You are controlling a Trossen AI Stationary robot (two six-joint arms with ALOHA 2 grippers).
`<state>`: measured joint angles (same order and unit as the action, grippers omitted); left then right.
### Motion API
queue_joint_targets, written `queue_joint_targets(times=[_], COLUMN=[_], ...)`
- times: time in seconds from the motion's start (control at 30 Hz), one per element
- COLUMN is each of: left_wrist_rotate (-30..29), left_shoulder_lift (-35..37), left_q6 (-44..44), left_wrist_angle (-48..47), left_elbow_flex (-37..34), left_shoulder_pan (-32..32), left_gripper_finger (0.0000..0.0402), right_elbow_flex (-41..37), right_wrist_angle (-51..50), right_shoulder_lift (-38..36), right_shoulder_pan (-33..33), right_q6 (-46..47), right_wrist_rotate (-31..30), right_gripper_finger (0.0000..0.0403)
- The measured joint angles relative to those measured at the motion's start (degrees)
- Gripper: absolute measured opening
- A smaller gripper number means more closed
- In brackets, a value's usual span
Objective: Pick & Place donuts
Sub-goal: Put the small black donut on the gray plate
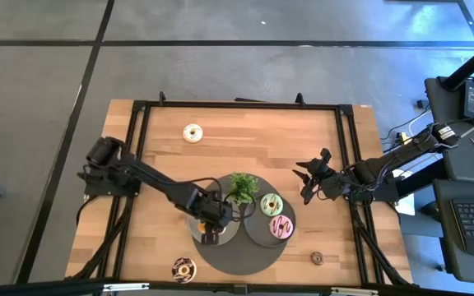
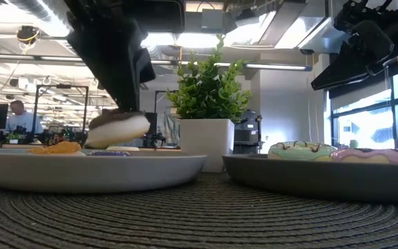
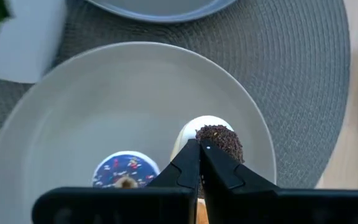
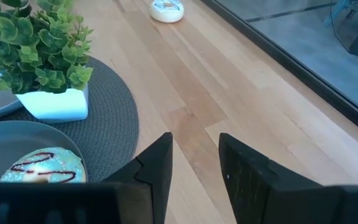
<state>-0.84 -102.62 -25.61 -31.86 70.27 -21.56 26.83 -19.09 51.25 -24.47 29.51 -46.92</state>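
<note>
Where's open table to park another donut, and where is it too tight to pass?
Bare wood lies between the white donut and the round mat, and along the right side under the waiting right gripper. Crowded: the mat holds the plant, both plates, and the left gripper holding a chocolate-topped donut above the left plate.

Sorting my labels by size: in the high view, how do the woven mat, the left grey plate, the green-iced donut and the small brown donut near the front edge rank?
Largest to smallest:
1. woven mat
2. left grey plate
3. green-iced donut
4. small brown donut
</note>
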Motion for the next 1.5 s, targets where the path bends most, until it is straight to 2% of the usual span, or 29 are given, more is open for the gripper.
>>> queue_joint_targets(times=[0.37,1.07,1.5], left_wrist_rotate=[-0.6,-1.1,-1.1], left_shoulder_lift=[-3.2,-3.3,-3.3], left_q6=[0.4,1.3,0.9], left_wrist_angle=[-1.0,-1.3,-1.3], left_elbow_flex=[0.1,0.1,0.1], left_shoulder_pan=[0.0,0.8,0.8], left_gripper_finger=[0.0002,0.0018,0.0062], right_elbow_flex=[0.0,0.0,0.0], right_wrist_angle=[0.0,0.0,0.0], right_shoulder_lift=[0.0,0.0,0.0], right_shoulder_pan=[0.0,0.0,0.0], right_q6=[0.0,-0.2,-0.2], right_wrist_rotate=[0.0,0.4,0.4], right_gripper_finger=[0.0133,0.0133,0.0133])
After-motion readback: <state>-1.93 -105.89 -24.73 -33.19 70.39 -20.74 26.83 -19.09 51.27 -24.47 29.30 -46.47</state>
